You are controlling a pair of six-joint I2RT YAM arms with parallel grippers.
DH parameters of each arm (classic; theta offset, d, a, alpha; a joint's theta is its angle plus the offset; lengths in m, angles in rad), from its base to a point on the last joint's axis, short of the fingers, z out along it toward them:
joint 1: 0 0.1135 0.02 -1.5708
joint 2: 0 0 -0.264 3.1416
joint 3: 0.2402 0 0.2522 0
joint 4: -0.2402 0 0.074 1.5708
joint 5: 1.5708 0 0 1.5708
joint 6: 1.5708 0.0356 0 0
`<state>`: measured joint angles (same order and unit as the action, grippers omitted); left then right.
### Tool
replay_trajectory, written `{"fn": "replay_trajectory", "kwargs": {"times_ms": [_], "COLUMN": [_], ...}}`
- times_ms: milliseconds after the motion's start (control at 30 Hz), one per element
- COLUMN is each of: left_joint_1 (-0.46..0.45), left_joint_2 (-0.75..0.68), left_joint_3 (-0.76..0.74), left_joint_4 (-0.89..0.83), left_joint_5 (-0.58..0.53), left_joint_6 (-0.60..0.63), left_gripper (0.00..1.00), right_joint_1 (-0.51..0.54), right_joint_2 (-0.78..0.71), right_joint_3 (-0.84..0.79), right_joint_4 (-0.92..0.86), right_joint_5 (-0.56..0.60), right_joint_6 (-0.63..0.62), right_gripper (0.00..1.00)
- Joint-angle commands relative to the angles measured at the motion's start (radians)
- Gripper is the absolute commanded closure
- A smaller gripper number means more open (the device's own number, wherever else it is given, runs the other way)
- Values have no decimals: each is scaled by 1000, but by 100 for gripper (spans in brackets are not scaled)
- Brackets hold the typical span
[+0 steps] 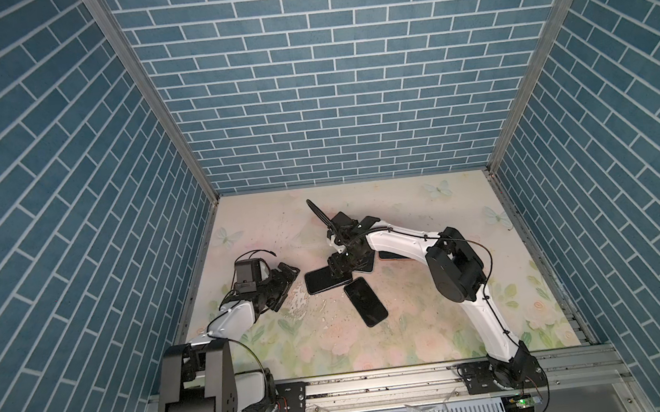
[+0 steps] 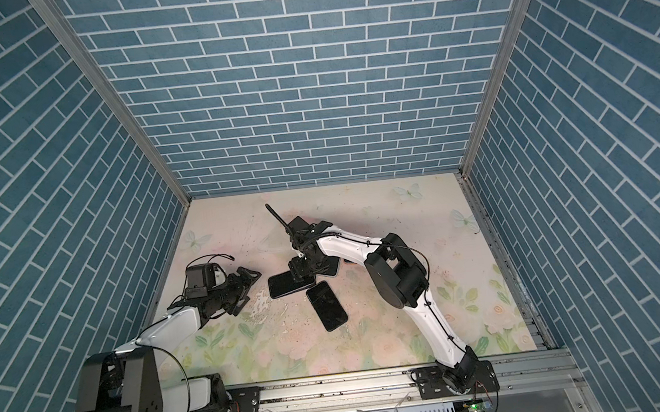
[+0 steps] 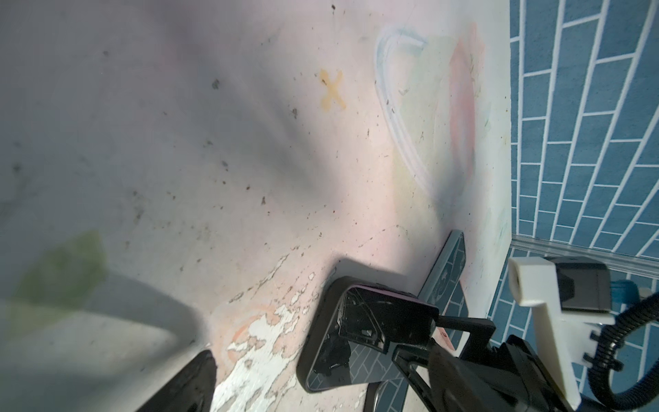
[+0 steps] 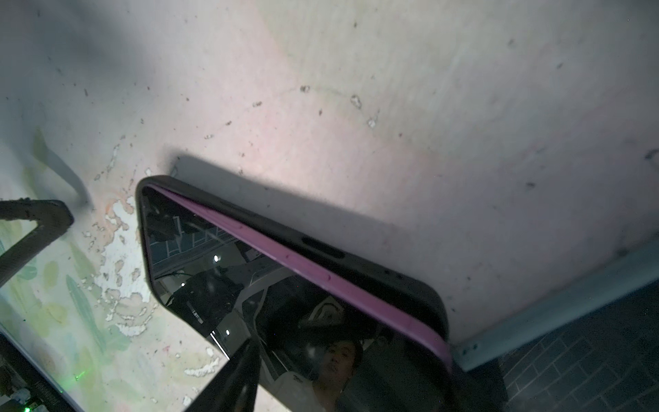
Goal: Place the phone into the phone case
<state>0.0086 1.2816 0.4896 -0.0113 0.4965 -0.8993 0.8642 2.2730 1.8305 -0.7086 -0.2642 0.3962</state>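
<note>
A phone [image 4: 231, 271] with a dark screen and purple sides lies in a black phone case [image 4: 321, 246] on the floral mat. One long purple side [image 4: 321, 281] sits proud of the case rim. Both top views show this pair [image 1: 319, 281] [image 2: 282, 285] mid-table. My right gripper [image 1: 337, 271] [image 2: 300, 275] hangs over its right end, jaws apart, with one finger [image 4: 235, 374] at the screen's edge. My left gripper [image 1: 289, 288] [image 2: 251, 288] stands open just left of the phone [image 3: 342, 360], holding nothing.
A second dark phone [image 1: 365, 301] [image 2: 327, 305] lies diagonally just in front of the pair. More flat dark items [image 1: 392, 255] sit partly hidden under the right arm, and one reflects bricks [image 3: 449, 271]. Peeling paint [image 3: 256, 342] marks the mat. Brick walls enclose three sides.
</note>
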Motion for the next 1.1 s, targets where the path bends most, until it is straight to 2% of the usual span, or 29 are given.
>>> {"fn": "replay_trajectory", "kwargs": {"times_ms": [0,200,333,533,700,933,1067], "left_joint_1": [-22,-62,-62,-62,-63,-62,-62], "left_joint_2": [19,61,57,-9,-65,-37,-28], "left_joint_3": [32,46,30,16,0,18,32], "left_joint_4": [-8,36,60,-8,-36,-47,-78], "left_joint_5": [-14,-16,-31,-86,-115,-60,-25], "left_joint_6": [21,-1,-40,-45,-61,-53,-23], "left_gripper": [6,6,6,6,6,8,9], "right_joint_1": [-2,3,16,34,43,42,43], "right_joint_2": [-64,-103,-54,24,22,-107,-147], "right_joint_3": [-53,-73,-48,18,53,-1,-52], "right_joint_4": [-28,28,17,-14,-40,-43,-7], "right_joint_5": [-7,-147,-180,-193,-143,23,48], "right_joint_6": [-2,11,9,2,-8,-19,-11], "right_gripper": [27,25,14,14,14,15,17]}}
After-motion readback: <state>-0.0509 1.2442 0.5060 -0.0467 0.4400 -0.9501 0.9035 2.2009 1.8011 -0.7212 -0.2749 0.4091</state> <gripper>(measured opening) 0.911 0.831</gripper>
